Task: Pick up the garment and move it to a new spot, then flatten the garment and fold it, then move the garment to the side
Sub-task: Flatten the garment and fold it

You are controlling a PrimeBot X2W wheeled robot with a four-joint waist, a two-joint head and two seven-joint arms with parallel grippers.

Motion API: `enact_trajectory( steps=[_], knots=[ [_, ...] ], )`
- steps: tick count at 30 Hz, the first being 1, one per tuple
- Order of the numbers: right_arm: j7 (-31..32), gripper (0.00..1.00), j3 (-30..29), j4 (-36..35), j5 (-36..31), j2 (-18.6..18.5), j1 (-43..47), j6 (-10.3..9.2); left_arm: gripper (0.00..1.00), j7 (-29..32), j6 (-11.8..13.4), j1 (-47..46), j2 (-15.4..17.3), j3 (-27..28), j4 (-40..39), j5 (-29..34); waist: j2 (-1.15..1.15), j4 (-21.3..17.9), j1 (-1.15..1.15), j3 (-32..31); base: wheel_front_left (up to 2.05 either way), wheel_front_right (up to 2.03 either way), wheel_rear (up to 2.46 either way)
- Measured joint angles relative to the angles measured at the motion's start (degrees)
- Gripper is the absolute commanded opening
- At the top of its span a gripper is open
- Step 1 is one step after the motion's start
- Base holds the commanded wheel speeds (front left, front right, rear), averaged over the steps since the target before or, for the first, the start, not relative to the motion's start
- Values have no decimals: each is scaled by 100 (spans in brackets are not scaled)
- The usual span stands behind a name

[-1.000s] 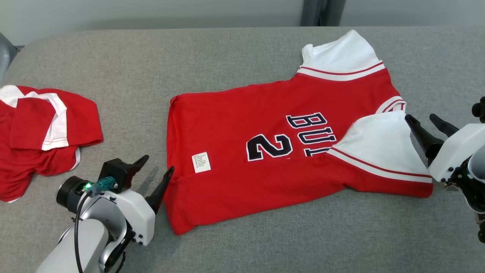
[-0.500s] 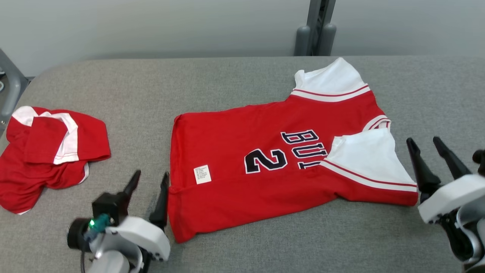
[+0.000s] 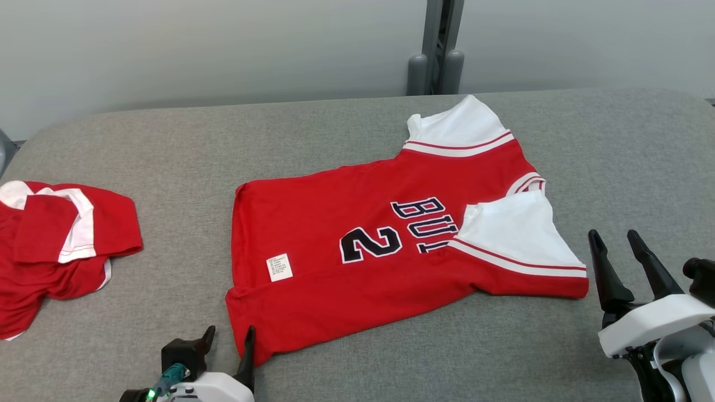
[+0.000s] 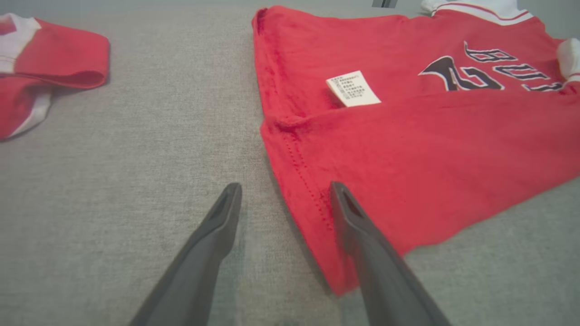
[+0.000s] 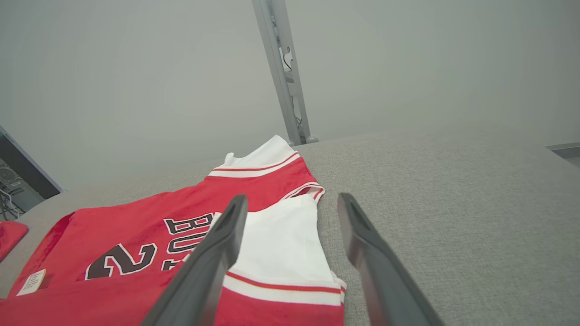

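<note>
The garment [image 3: 385, 251] is a red jersey with white sleeves and dark lettering, lying flat mid-table with its near long side folded over and a white sleeve on top. My left gripper [image 3: 229, 334] stands open at the jersey's near left hem corner. In the left wrist view the left gripper [image 4: 285, 188] straddles the hem edge of the garment [image 4: 408, 149], one finger over the cloth, one over bare table. My right gripper [image 3: 613, 237] is open and empty, just right of the folded sleeve. In the right wrist view the right gripper [image 5: 292, 199] points past the garment [image 5: 149, 226].
A second red and white garment [image 3: 56, 240] lies crumpled at the table's left edge, also seen in the left wrist view [image 4: 45, 59]. The grey padded table [image 3: 335, 128] has bare room behind and in front of the jersey. A grey post [image 3: 435, 50] rises behind the far edge.
The head camera has tilted up, so the whole picture has shifted. Both grippers have drawn back toward the near edge, the left one still with a finger over the jersey's corner, jaws open. The jersey lies as before.
</note>
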Motion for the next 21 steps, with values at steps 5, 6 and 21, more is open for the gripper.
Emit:
enact_trajectory(
  steps=[5, 6, 21],
  knots=[
    [73, 100, -81, -97, -89, 47, -1, 0, 100, 21, -371, -95, -111, -51, 198, -168, 0, -106, 0, 29, 0, 0, 0],
    [74, 100, -98, -104, -91, 60, -1, 0, 100, 19, -438, -100, -159, -41, 223, -258, 0, -123, 0, 32, 0, 0, 0],
    [132, 100, -183, -126, -225, 125, 15, 0, 29, 236, -466, -344, -194, -92, 746, -328, 0, -233, 0, 102, 0, 0, 0]
  ],
)
